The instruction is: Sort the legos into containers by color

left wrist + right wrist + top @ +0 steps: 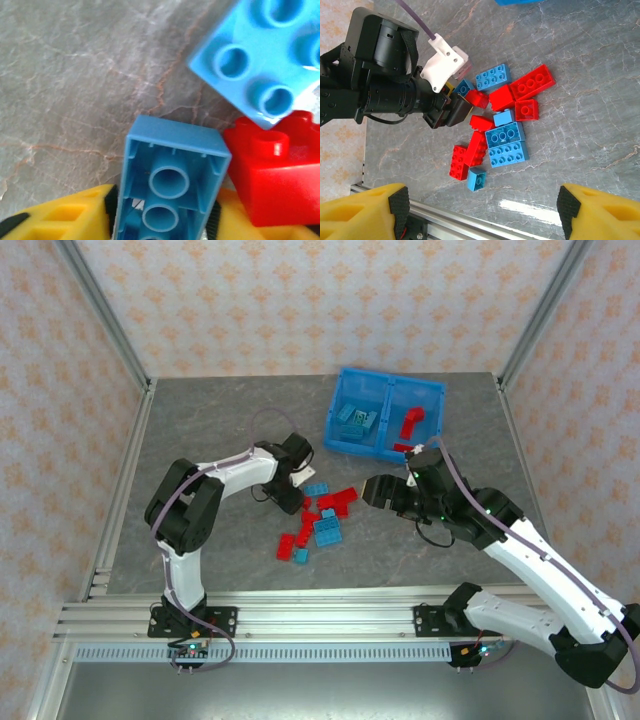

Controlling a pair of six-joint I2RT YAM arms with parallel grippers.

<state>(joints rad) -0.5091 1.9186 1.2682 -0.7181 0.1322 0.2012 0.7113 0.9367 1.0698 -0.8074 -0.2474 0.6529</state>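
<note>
In the left wrist view a light blue lego (pixel 172 165) sits hollow side up between the yellow fingers, both black pads beside it. My left gripper (pixel 165 220) is closing on it, low at the pile's left edge (pixel 300 485). Beside it lie a blue studded lego (pixel 265 55) and a red one (pixel 275 175). The pile of red and blue legos (pixel 320 515) lies mid-table. My right gripper (pixel 482 205) hangs open above the pile, holding nothing. The blue bin (pixel 345 375) stands at the back, with blue legos (pixel 357 420) in its left container and a red lego (pixel 411 422) in its right.
A red lego (pixel 402 448) sits at the bin's near rim. The aluminium rail (pixel 330 615) runs along the table's near edge, and frame posts stand at the left and right sides. Bare grey tabletop (pixel 210 420) stretches left of the bin.
</note>
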